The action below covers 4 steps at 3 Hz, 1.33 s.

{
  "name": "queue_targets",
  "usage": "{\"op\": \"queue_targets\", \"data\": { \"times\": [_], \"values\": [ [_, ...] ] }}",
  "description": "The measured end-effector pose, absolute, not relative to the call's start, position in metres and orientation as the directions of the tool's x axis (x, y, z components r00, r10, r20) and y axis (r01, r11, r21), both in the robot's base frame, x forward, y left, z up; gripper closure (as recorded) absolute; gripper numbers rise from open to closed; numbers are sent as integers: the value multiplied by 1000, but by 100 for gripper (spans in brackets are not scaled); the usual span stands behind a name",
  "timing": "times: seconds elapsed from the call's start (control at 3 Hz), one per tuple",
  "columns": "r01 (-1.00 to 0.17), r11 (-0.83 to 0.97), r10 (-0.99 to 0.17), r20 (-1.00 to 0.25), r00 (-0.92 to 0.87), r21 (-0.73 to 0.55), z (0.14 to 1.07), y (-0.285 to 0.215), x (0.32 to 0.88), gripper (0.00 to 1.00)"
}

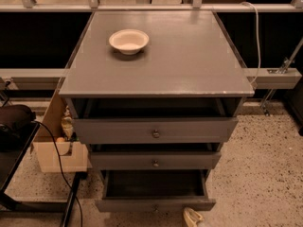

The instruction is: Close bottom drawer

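Observation:
A grey cabinet (156,56) has three drawers, all pulled out somewhat. The bottom drawer (155,204) is the lowest and is pulled out furthest. Its dark, empty tray (154,183) is open to view and its slim front sits near the frame's bottom edge. Only a pale tip of my gripper (191,216) shows at the bottom edge. It is just in front of the right part of the bottom drawer's front, very close to it or touching. The mid drawer (155,161) and top drawer (155,130) each show one small round knob.
A cream bowl (129,40) sits on the cabinet top. A cardboard box (57,150) and a black cable (59,167) lie left of the cabinet, next to a dark stand (14,126). A pale rail (274,77) runs at the right. The floor is speckled.

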<state>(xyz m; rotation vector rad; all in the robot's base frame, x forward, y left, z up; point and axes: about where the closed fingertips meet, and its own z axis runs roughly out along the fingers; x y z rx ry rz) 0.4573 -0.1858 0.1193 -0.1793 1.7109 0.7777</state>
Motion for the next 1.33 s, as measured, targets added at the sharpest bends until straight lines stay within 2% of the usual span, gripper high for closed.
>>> {"op": "queue_targets", "data": {
  "times": [0.67, 1.33],
  "values": [
    [-556, 760, 210, -937, -280, 337, 127, -181, 489, 100],
    [-733, 679, -199, -970, -141, -32, 132, -158, 534, 100]
  ]
}}
